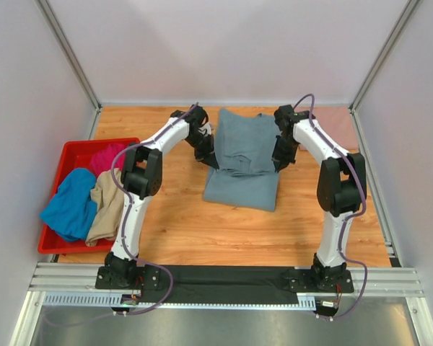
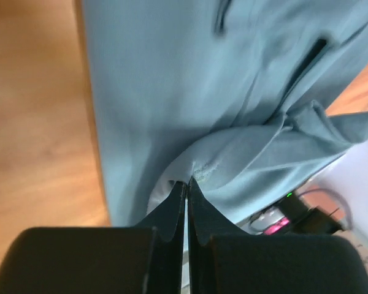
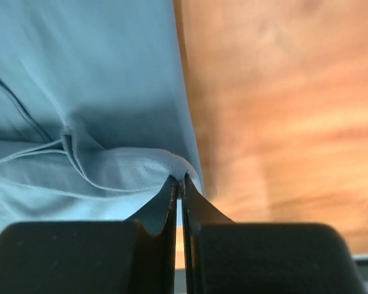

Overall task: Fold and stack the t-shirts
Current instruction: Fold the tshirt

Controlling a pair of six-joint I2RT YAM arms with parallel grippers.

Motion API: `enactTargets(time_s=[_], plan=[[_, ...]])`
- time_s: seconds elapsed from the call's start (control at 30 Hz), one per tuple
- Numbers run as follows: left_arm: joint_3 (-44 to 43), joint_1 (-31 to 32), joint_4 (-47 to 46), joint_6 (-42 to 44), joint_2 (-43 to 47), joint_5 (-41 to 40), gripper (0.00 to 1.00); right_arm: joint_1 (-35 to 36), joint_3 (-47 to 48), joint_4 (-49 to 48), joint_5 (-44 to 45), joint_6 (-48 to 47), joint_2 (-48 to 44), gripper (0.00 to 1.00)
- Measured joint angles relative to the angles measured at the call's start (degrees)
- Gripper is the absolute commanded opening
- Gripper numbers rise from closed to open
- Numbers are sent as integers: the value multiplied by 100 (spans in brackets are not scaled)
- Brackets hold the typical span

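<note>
Step in hand: folding the slate grey-blue t-shirt [image 1: 242, 155], which lay mid-table with part of it doubled over. The left gripper [image 2: 187, 184] was pressed together, pinching the shirt's left edge. The right gripper [image 3: 179, 179] pinched the right edge likewise. Three other t-shirts [image 1: 68, 205] sat in the red bin [image 1: 63, 155]. Judged next: both arms carry the pinched cloth over in step, lay it flat, then let go.

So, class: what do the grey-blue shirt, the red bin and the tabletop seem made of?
Grey-blue shirt: soft matte cloth; it creases, with a stitched hem. Red bin: probably smooth moulded plastic, rigid rim. Tabletop: wood or wood-look laminate; grain shows.
</note>
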State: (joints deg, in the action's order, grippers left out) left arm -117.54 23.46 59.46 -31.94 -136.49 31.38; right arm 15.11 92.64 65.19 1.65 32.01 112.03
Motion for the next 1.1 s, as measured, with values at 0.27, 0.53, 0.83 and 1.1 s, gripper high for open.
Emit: enactTargets(time_s=[0.27, 0.53, 0.83, 1.1], plan=[[-144, -669, -1287, -1040, -267, 627, 0, -664, 2295, 337, -417, -732, 1401, 0], [-146, -671, -2055, -1539, -501, 800, 0, -708, 2448, 297, -686, -859, 1633, 0], [-146, -680, -2343, -1773, -592, 708, 0, -933, 2675, 83, -960, -850, 1978, 0], [-195, -726, -2420, -1910, -603, 520, 31, -1032, 3112, -129, -1283, -769, 2352, 27]])
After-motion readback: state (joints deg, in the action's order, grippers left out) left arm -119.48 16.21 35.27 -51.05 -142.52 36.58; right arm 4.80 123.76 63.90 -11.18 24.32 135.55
